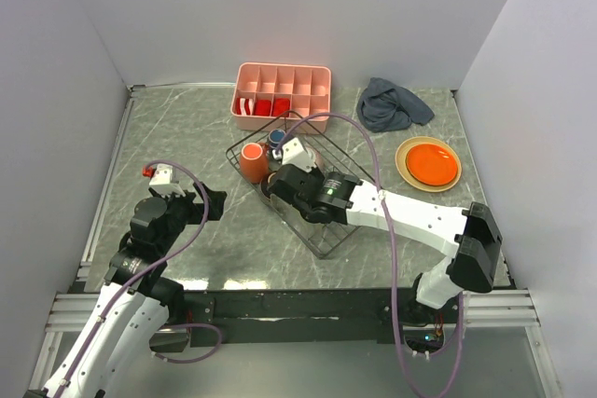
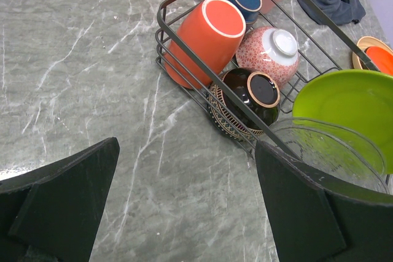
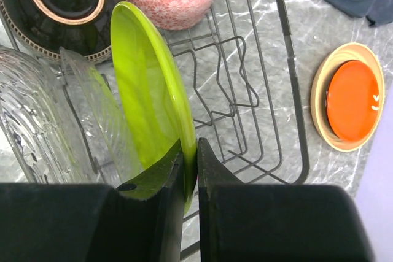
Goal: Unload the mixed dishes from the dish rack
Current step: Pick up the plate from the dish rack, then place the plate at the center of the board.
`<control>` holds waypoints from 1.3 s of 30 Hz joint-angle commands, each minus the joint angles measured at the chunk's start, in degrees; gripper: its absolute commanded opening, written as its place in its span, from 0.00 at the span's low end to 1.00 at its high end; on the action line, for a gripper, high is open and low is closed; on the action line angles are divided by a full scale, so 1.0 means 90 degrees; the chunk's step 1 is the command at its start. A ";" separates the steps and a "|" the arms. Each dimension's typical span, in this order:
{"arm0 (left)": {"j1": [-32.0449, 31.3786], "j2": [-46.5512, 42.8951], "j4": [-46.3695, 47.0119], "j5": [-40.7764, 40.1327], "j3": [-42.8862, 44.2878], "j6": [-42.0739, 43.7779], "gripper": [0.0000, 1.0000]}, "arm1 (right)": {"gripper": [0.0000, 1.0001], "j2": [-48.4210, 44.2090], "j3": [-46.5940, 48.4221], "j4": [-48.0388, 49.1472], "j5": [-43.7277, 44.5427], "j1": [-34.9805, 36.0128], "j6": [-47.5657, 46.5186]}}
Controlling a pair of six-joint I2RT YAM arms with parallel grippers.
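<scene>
The right gripper point(image 3: 190, 151) pinches the edge of the green plate point(image 3: 147, 84), low in the middle of the frame. The plate stands up in the rack point(image 3: 292, 84). The left gripper point(image 2: 186, 146) is wide apart, holding nothing, at the bottom of its frame. The mug point(image 2: 206, 35) lies in the rack, upper middle.

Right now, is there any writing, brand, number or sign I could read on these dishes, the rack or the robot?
No readable text in any view.
On the orange-red plate: a small white mark near its rim, too small to read.
On the pinkish speckled bowl and the dark-brown bowl: decorative patterns only, no letters.
The lime green plate, orange mug and dish rack: blank as far as shown.
</scene>
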 commanded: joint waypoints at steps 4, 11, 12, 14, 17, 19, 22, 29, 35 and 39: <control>-0.0029 -0.0031 0.0306 0.0042 0.0248 0.0098 0.99 | 0.00 -0.0529 0.0349 -0.0120 0.0782 0.0053 -0.0353; -0.0029 -0.0021 0.0297 0.0042 0.0248 0.0118 0.99 | 0.00 -0.1027 0.0574 0.0182 0.1114 -0.0005 -0.0938; -0.0029 -0.0021 0.0287 0.0032 0.0248 0.0108 0.99 | 0.00 -0.1077 0.0584 0.0212 0.1134 -0.0044 -0.0978; -0.0029 -0.0041 0.0277 0.0022 0.0258 0.0108 0.99 | 0.00 -0.1262 0.0584 0.0358 0.1086 -0.0248 -0.1047; -0.0029 -0.0041 0.0277 0.0003 0.0258 0.0098 0.99 | 0.00 -0.1594 0.0418 0.0650 0.0881 -0.0551 -0.1086; -0.0029 -0.0041 0.0267 -0.0017 0.0258 0.0108 0.99 | 0.00 -0.1915 0.0224 0.0817 0.0521 -0.1019 -0.1057; -0.0029 -0.0051 0.0258 -0.0026 0.0268 0.0108 0.99 | 0.00 -0.2432 -0.0215 0.1237 -0.0132 -0.1888 -0.0901; -0.0029 -0.0060 0.0258 -0.0036 0.0268 0.0108 0.99 | 0.00 -0.3518 -0.1456 0.2359 -0.1928 -0.4505 -0.0120; -0.0029 -0.0070 0.0238 -0.0066 0.0278 0.0108 0.99 | 0.00 -0.3909 -0.2452 0.3237 -0.3356 -0.6719 0.0905; -0.0029 -0.0090 0.0199 -0.0114 0.0287 0.0108 0.99 | 0.00 -0.3909 -0.3193 0.3834 -0.4322 -0.7972 0.1783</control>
